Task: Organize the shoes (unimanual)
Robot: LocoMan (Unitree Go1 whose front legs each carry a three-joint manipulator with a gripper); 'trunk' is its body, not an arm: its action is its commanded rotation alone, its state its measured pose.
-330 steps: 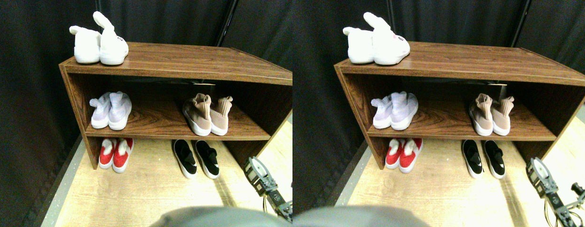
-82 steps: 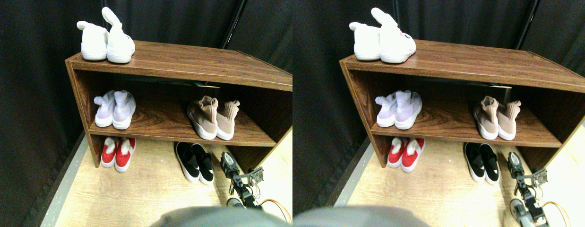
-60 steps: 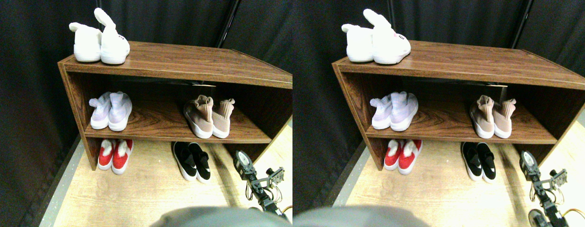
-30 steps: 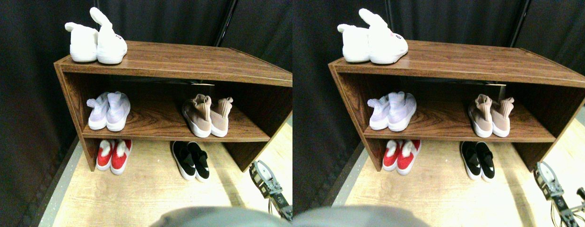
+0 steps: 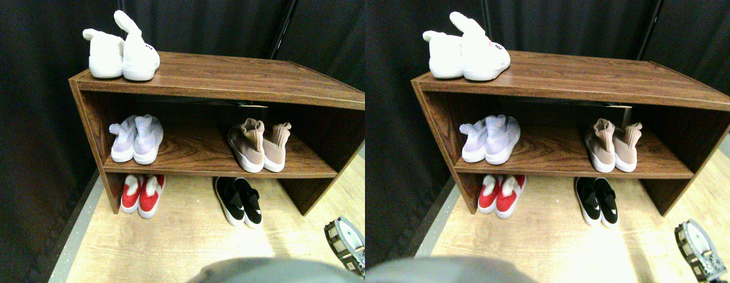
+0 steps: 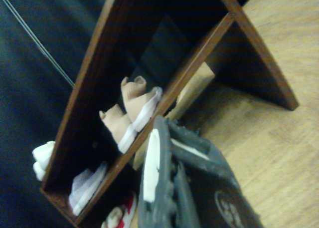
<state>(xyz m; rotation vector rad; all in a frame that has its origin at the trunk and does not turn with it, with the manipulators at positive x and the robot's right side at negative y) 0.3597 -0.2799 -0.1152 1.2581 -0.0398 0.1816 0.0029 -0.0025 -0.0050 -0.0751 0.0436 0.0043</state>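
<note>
Shoes fill a dark wood-grain two-tier shelf unit [image 5: 223, 79] standing on a pale wood-plank floor [image 5: 182, 242] before a black curtain. Tan knit sock-collar sneakers with white soles [image 5: 257, 144] sit side by side at the 3 o'clock end of the middle shelf, long axes running front to back, heels and collars toward the camera, toes pointing into the shelf; the wrist view shows the same pair [image 6: 130, 113] on its board. Black slip-ons with white soles [image 5: 239, 200] lie together on the floor under that shelf, just below the tan pair, long axes also front to back and tilted slightly toward 11 o'clock. At the 9 o'clock end, pale lilac knit sneakers [image 5: 136, 137] rest on the middle shelf, red shoes with white tops [image 5: 138, 194] on the floor beneath, and white fleecy bootees [image 5: 122, 50] on the top board. The robot's grey end effector [image 5: 345, 244] hangs at 5 o'clock, well apart from every shoe, touching and holding nothing; whether its jaws are spread or closed cannot be told. No brand or lettering is legible.
</note>
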